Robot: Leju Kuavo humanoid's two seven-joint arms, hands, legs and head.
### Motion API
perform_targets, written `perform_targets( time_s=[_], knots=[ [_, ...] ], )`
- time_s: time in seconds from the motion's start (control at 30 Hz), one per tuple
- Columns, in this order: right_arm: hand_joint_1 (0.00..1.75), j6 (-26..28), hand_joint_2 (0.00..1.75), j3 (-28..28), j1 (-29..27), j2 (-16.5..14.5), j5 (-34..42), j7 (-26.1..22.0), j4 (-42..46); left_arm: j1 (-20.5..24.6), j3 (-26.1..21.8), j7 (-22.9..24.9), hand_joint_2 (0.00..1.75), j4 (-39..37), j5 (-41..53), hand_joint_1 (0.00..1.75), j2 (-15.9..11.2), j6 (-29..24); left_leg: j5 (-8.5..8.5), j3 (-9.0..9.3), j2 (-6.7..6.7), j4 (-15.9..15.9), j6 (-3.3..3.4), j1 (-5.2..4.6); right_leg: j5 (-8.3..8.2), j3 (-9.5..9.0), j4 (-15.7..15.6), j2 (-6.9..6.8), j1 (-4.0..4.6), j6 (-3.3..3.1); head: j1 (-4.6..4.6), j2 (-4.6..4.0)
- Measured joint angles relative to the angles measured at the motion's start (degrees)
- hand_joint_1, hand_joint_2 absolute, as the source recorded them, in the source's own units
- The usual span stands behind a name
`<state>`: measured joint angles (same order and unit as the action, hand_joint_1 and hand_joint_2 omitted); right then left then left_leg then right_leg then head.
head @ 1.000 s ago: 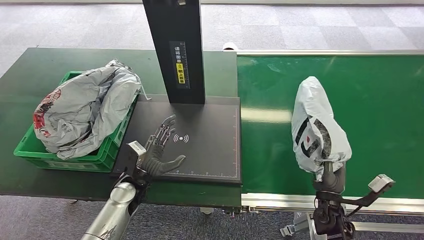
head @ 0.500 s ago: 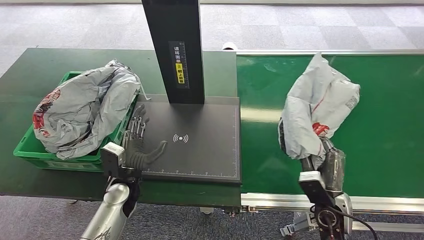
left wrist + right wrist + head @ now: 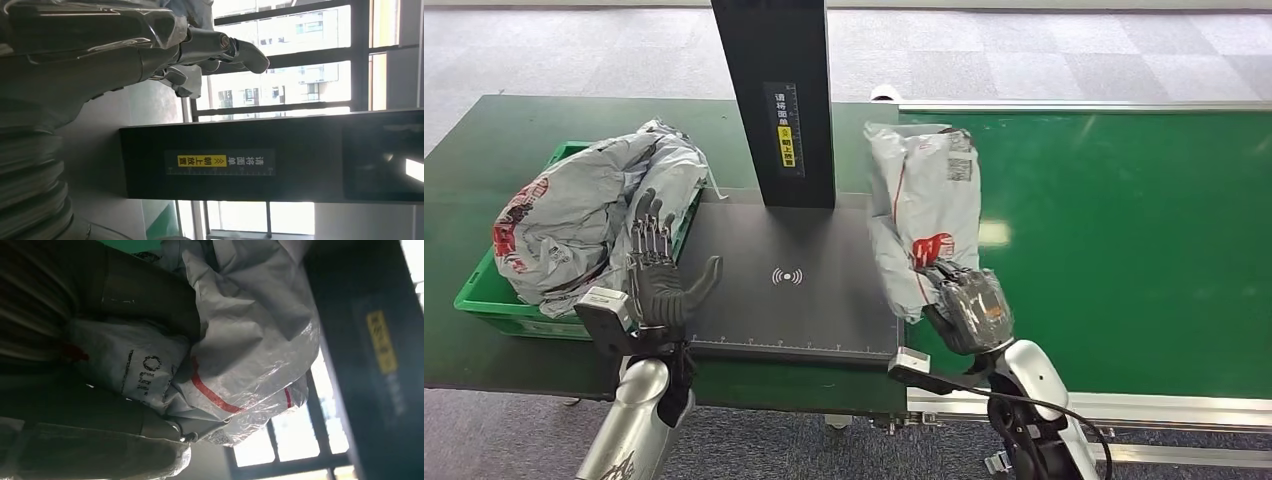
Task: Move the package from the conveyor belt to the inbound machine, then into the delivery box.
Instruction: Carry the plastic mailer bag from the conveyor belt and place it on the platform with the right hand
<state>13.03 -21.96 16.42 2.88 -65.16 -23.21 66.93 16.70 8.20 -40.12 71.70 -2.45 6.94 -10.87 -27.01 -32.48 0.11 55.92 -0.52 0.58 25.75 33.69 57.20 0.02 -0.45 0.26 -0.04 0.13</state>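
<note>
My right hand [image 3: 967,308] grips a grey plastic package [image 3: 922,215] with red markings by its lower end and holds it upright over the seam between the green conveyor belt [image 3: 1124,230] and the black inbound machine plate [image 3: 794,280]. In the right wrist view the package [image 3: 235,355] bulges out past my fingers [image 3: 135,295]. My left hand [image 3: 659,275] is raised with its fingers apart and nothing in it, at the plate's left edge beside the green delivery box [image 3: 499,300]. Those fingers [image 3: 220,47] also stand spread in the left wrist view.
The machine's black post [image 3: 779,100] rises from the back of the plate, close to the left of the package. Grey packages [image 3: 584,215] are heaped in the delivery box. A dark green table [image 3: 484,140] carries the box and the machine.
My right hand has carried the package left from over the belt to the plate's right edge. My left hand has moved left off the plate and turned upright near the box.
</note>
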Motion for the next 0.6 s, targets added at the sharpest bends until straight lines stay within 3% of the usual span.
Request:
perform_targets(
  time_s=[0.23,0.47,0.6],
  knots=[
    [1.75,-2.23,1.75,-8.38,8.92,-0.26,-0.55,1.19,-13.25,0.97,0.44,-0.03,1.75,0.49,0.03,0.0,0.71,-0.99,0.02,-0.01,-0.01,0.0,0.0,0.0,-0.01,0.01,0.02,0.0,0.01,-0.01,0.01,0.0],
    [1.75,-3.56,1.75,-13.61,12.4,-2.52,3.48,-3.29,-20.42,2.3,1.04,-0.03,1.75,0.07,-0.92,0.0,1.16,-0.52,0.0,-0.02,-0.01,0.01,-0.01,0.0,0.0,0.07,0.01,0.01,0.01,-0.01,0.01,0.0],
    [1.75,-3.76,1.75,-15.19,12.21,-3.69,9.74,-7.38,-21.17,2.64,1.21,-0.03,1.75,-1.06,-1.9,0.0,1.43,0.48,0.0,-0.03,0.0,0.0,-0.01,0.0,0.0,0.09,0.01,0.01,0.01,-0.01,0.01,0.0]
  ],
)
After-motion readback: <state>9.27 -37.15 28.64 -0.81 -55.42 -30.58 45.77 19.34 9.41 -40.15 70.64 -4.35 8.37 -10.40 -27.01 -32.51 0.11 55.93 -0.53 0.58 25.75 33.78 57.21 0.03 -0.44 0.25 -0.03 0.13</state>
